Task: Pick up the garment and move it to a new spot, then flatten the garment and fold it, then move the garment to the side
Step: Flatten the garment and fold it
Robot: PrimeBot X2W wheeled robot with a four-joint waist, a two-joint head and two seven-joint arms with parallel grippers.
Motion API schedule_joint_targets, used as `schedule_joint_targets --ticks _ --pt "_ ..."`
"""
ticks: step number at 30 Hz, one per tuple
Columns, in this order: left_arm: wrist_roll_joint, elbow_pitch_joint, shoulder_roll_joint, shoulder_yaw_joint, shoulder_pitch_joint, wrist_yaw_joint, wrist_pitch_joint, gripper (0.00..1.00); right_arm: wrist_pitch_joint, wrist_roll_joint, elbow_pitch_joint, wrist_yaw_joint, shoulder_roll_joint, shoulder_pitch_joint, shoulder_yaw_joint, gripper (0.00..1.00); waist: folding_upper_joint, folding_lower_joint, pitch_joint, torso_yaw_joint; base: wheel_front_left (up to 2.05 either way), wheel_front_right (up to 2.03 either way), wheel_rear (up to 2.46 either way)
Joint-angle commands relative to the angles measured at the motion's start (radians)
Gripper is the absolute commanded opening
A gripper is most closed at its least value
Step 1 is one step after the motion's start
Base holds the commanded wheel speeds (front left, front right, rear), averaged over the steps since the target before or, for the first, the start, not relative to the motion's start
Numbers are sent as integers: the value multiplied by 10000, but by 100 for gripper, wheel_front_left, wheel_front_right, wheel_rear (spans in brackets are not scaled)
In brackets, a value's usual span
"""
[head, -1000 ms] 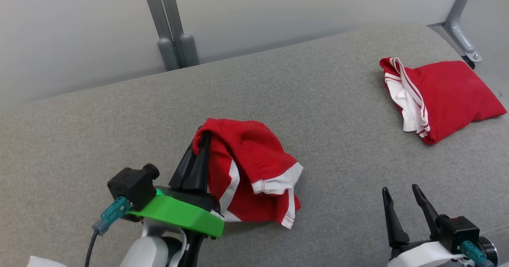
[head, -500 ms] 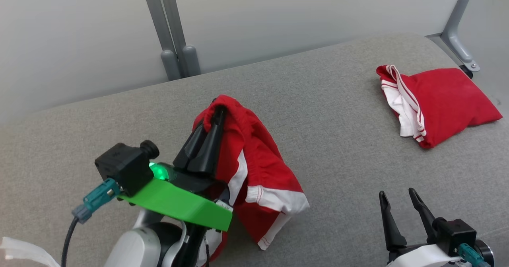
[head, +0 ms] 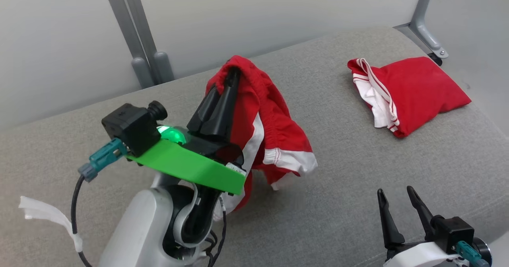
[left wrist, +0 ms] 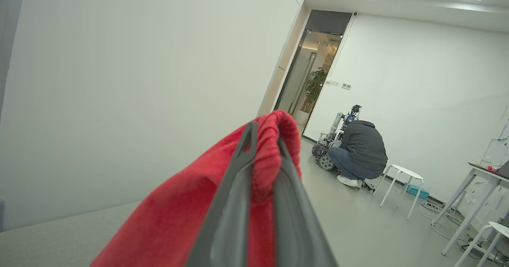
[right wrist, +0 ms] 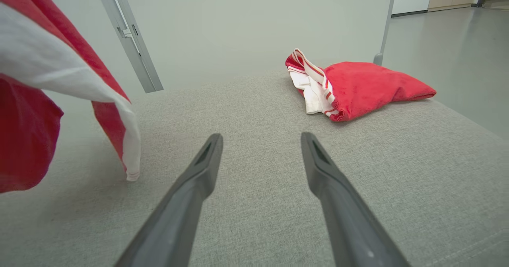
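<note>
Left claw pinching red garment aloft (hem dangling); right claw agape, empty.

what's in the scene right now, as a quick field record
left pincer: shut on the held garment's gathered edge, raised
held garment: red with white trim, hanging bunched, not flattened
right pincer: open, empty, low over the grey surface
second garment: red, folded, lying far right
task stage: pick-up, no folding yet
</note>
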Motion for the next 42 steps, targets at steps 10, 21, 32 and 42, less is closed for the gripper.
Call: schedule_joint_targets --ticks 10,21,32,42 --pt "-1295 2448 173 519 139 -623 -1996 0 -27 138 16 -3 -16 -4 -87 100 -1 0 296 -325 0 0 0" --pt "-2209 7658 1289 1306 1206 -1568 -2511 97 -27 38 134 -3 -16 -146 -103 100 -1 0 582 706 0 0 0" --pt "-1649 9309 1485 1135 1349 -1557 -3036 100 -27 -178 146 -3 -19 -233 -121 100 -1 0 535 1417 0 0 0" --pt "-1125 6250 1483 1447 3180 -42 -2885 100 -27 -200 43 -3 -17 99 -190 100 -1 0 385 1440 0 0 0"
